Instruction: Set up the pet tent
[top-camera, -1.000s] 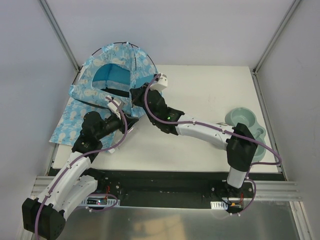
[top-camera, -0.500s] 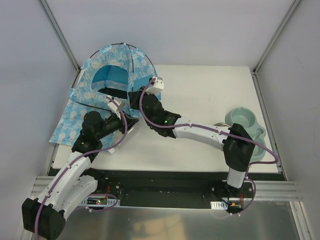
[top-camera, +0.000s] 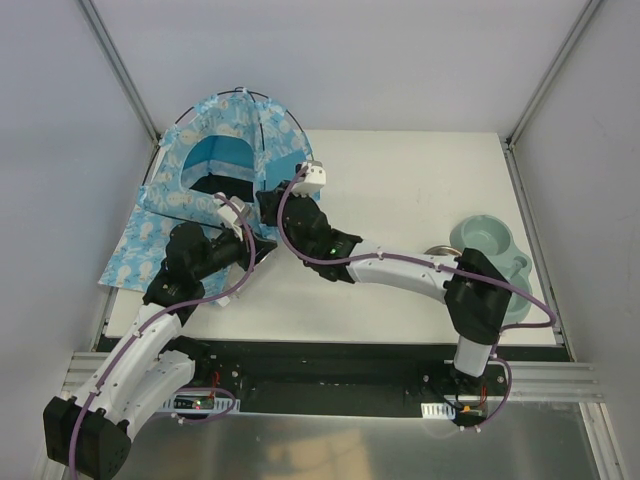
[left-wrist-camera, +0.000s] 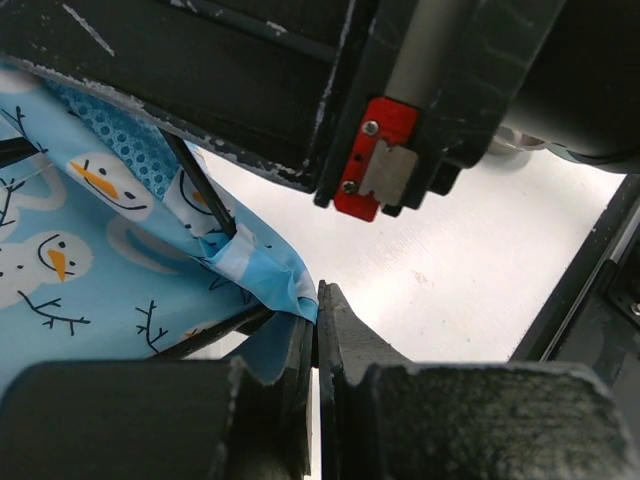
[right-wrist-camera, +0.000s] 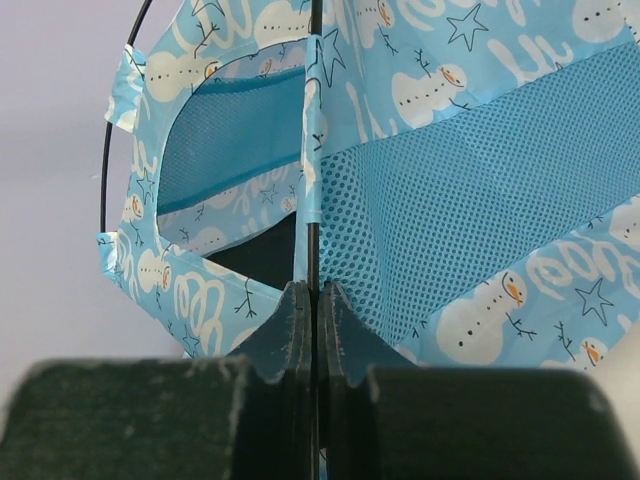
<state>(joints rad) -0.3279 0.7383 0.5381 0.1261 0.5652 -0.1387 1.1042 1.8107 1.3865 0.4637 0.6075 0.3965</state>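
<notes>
The pet tent (top-camera: 232, 140) stands at the back left, blue with pale snowman print, its arched doorway facing front. Thin black crossed poles run over it. My left gripper (top-camera: 264, 247) is shut on the tent's lower fabric corner (left-wrist-camera: 270, 280), beside a black pole end. My right gripper (top-camera: 268, 197) is shut on a black tent pole (right-wrist-camera: 314, 240) at the front right edge of the tent. In the right wrist view the doorway (right-wrist-camera: 230, 140) and a turquoise mesh panel (right-wrist-camera: 470, 230) fill the frame.
A flat light-blue printed mat (top-camera: 130, 250) lies under and in front of the tent at the table's left edge. A grey-green double pet bowl (top-camera: 490, 245) sits at the right edge. My right arm's wrist (left-wrist-camera: 400, 100) hangs close above my left gripper.
My right gripper has moved slightly down and toward the front with the pole in it, and the tent has hardly shifted. My left gripper has stayed shut on the corner.
</notes>
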